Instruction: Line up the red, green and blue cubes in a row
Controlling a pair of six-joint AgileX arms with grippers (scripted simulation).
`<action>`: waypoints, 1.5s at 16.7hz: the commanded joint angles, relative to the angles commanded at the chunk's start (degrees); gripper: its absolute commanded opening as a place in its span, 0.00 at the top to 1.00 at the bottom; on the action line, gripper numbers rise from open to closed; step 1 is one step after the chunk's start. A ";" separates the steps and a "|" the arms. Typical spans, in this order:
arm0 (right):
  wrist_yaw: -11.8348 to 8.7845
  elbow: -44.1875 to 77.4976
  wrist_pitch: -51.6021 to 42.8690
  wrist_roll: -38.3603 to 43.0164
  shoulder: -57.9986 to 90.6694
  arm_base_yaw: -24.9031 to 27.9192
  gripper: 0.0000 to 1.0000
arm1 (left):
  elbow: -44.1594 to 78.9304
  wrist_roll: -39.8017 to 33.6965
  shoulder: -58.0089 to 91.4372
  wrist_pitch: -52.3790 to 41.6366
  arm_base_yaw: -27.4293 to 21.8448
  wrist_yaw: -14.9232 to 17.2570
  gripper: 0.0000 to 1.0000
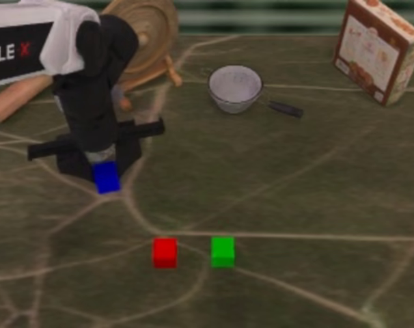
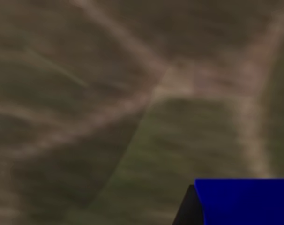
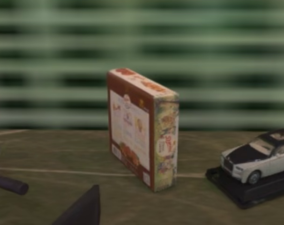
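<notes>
The blue cube [image 1: 106,177] is at the table's left middle, under my left gripper [image 1: 103,162], which is shut on it. In the left wrist view one dark finger [image 2: 190,208] presses against the side of the blue cube [image 2: 247,201]; the other finger is out of frame. Nearer the front, the red cube [image 1: 164,252] and the green cube [image 1: 223,251] sit side by side on the table with a small gap between them. My right arm is outside the top view. Its gripper [image 3: 146,219] is open, and only one dark finger [image 3: 83,212] shows.
A metal strainer [image 1: 235,87] with a dark handle lies at the back centre. A cereal box [image 1: 376,49] stands at the back right, with a toy car [image 3: 259,161] on a black base beside it. A wooden wheel [image 1: 144,31] and a rolling pin [image 1: 16,96] are at the back left.
</notes>
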 joint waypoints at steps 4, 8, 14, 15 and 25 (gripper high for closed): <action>0.00 0.00 0.00 0.00 0.00 0.00 0.00 | 0.72 -0.40 0.87 -0.37 -1.11 -0.02 1.00; 0.00 0.00 0.00 0.00 0.00 0.00 0.00 | 9.60 -4.84 6.51 -4.98 -8.27 0.00 1.00; 0.00 0.00 0.00 0.00 0.00 0.00 0.00 | 32.10 -14.40 17.81 -14.91 -24.60 0.17 1.00; 0.00 0.00 0.00 0.00 0.00 0.00 0.00 | 35.12 -15.75 19.25 -16.25 -27.05 0.20 1.00; 0.00 0.00 0.00 0.00 0.00 0.00 0.00 | 40.48 -18.82 22.25 -18.18 -32.72 0.20 1.00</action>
